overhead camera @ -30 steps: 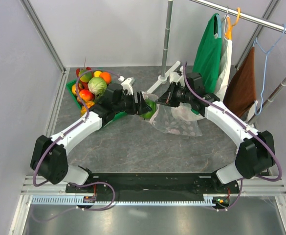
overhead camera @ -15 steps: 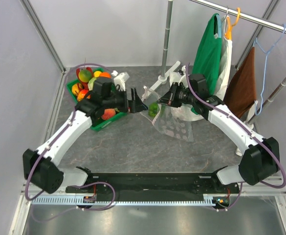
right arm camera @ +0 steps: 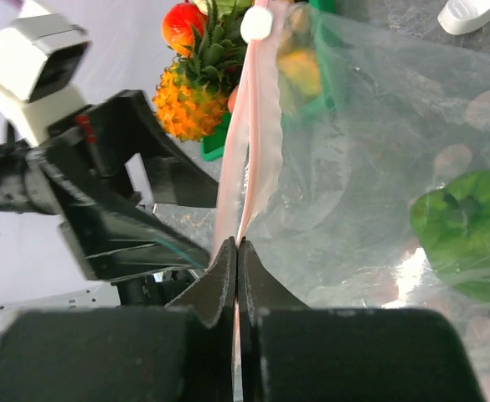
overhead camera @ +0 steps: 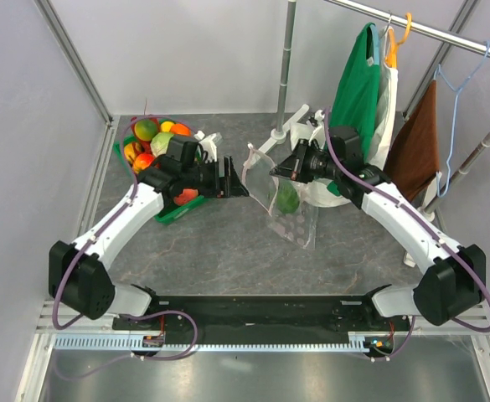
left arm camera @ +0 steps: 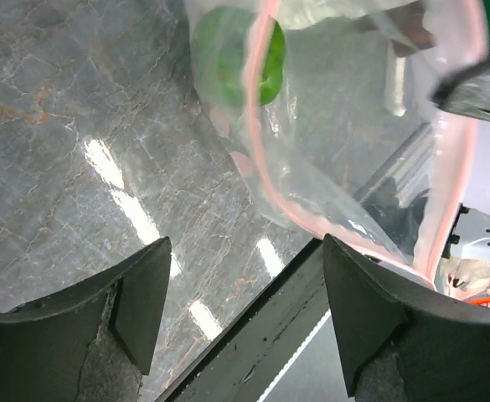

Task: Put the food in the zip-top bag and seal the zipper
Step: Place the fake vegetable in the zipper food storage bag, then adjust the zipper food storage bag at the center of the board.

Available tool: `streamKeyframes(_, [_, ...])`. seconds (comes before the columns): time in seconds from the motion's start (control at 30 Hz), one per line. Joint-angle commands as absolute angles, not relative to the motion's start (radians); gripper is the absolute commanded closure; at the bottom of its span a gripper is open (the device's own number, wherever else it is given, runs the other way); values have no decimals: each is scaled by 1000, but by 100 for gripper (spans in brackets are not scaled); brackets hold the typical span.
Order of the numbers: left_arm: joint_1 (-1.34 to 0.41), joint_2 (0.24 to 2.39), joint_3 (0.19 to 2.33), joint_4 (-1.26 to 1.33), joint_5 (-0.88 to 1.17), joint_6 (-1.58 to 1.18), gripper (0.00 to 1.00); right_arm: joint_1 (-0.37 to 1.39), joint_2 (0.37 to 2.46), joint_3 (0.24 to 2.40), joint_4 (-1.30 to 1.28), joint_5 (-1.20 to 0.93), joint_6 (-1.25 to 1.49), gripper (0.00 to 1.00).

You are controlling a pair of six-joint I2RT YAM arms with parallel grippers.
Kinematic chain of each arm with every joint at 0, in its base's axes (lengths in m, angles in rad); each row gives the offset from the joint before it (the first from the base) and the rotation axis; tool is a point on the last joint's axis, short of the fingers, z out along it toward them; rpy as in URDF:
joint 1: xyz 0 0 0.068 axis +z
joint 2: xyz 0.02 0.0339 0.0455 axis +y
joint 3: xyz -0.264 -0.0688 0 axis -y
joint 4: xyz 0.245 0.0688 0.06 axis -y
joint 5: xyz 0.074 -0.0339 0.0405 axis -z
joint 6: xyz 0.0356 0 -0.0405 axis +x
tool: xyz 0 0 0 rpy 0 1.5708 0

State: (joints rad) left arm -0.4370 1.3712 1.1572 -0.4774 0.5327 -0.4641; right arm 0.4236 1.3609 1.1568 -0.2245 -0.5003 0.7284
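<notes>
The grey surface (overhead camera: 211, 251) carries a green tray (overhead camera: 169, 217) at the back left. It is heaped with toy food (overhead camera: 154, 139), including a pineapple, oranges and a cabbage. Just right of the tray the clear dotted bag (overhead camera: 295, 222) hangs from the right gripper (overhead camera: 283, 170), its mouth turned toward the left arm and its lower end down near the surface. One green pepper (overhead camera: 287, 199) lies inside the bag. The pink zipper (right arm camera: 245, 142) is unsealed along the mouth. The right gripper is pinched tight on this strip, holding the bag up. The left gripper (overhead camera: 238, 182) sits just outside the bag's mouth, spread wide with nothing between its fingers. I judge the task is barely begun: one piece is bagged, the rest of the food waits in the tray, and the zipper is not yet pressed closed.
</notes>
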Motion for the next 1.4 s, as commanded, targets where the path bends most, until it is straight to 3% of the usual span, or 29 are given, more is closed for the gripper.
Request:
streamKeyframes(0.0, [-446, 1413, 1229, -482, 545, -494, 21, 429, 1309, 1167, -186, -526, 713, 100])
streamKeyframes(0.3, [-445, 1307, 1157, -305, 638, -627, 18, 440, 1258, 1137, -225, -480, 680, 100])
streamKeyframes(0.6, [-514, 1400, 1221, -333, 609, -657, 24, 460, 1236, 1121, -207, -457, 690, 100])
streamKeyframes(0.7, [-523, 1431, 1229, -379, 620, -646, 36, 459, 1232, 1126, -206, -453, 693, 100])
streamKeyframes(0.8, [-519, 1450, 1275, -477, 627, -568, 61, 460, 1210, 1156, -236, -430, 675, 100])
streamKeyframes(0.83, [-514, 1450, 1313, -509, 637, -546, 76, 460, 1201, 1172, -274, -410, 664, 100])
streamKeyframes(0.93, [-495, 1463, 1391, -641, 741, -441, 98, 459, 1154, 1219, -359, -358, 640, 100])
streamKeyframes(1.17, [-495, 1462, 1453, -730, 1058, -342, 98, 457, 1019, 1316, -566, -250, 560, 100])
streamKeyframes(1.37, [-482, 1462, 1459, -819, 900, -238, 98, 453, 947, 1368, -773, -151, 404, 100])
